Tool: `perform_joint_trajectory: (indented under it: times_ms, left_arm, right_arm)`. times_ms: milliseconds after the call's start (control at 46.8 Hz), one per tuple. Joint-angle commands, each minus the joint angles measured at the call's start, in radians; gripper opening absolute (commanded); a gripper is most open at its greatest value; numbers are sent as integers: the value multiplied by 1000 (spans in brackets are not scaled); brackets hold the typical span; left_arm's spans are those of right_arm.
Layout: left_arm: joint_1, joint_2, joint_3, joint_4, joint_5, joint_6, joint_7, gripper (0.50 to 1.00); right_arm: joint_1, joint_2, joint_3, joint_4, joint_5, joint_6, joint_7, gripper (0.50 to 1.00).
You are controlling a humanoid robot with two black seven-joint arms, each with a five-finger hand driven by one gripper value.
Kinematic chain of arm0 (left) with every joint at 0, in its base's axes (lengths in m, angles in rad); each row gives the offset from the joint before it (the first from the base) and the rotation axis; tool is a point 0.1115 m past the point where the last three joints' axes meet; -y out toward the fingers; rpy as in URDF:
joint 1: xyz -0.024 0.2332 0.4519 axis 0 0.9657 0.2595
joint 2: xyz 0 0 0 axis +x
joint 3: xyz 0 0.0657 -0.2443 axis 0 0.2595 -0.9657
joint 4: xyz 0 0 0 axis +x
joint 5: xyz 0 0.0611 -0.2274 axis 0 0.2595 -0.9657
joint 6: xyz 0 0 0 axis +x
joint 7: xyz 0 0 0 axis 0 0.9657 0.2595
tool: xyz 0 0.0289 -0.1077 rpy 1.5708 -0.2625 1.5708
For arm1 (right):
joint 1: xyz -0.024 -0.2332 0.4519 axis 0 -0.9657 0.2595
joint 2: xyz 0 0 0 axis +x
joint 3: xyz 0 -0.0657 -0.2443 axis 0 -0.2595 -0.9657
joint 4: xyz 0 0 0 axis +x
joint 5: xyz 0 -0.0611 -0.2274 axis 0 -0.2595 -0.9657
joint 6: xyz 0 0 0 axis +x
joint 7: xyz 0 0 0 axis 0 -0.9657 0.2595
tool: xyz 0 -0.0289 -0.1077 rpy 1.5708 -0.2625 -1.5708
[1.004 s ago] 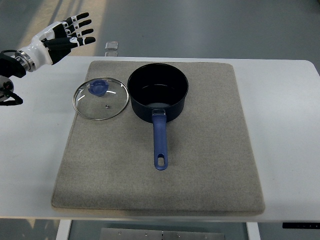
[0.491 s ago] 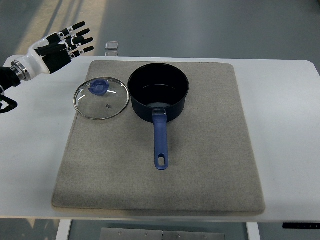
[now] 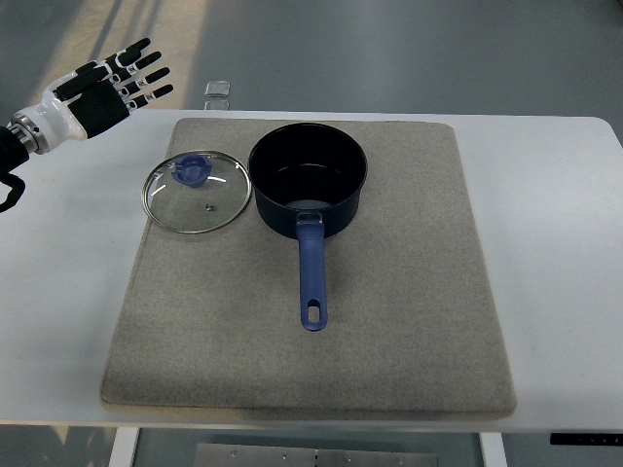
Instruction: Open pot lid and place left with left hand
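A dark blue pot [image 3: 308, 183] stands uncovered on the grey mat [image 3: 389, 292], its blue handle [image 3: 311, 277] pointing toward the near edge. Its glass lid [image 3: 197, 192] with a blue knob [image 3: 191, 170] lies flat on the mat just left of the pot, touching or nearly touching its wall. My left hand [image 3: 112, 83] hovers at the far left, above the table's back corner and well clear of the lid. Its fingers are spread and hold nothing. The right arm does not show.
The mat covers most of the white table [image 3: 555, 243]. A small clear object [image 3: 218, 92] sits at the table's back edge, beyond the mat's left corner. Bare table lies left and right of the mat.
My left hand has drawn back toward the left and slightly farther away, fingers still spread. Lid and pot have not moved.
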Motion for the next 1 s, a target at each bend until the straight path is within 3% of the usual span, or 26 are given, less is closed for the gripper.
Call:
perform_joint_trajectory:
  times_ms: [0, 983]
  left_arm:
    - [0, -1, 0, -1, 5, 0, -6, 992]
    - [2, 1, -3, 25, 4, 0, -15, 994]
  right_arm:
    - [0, 0, -1, 0, -1, 0, 0, 917]
    - [0, 0, 3, 6, 2, 8, 0, 917]
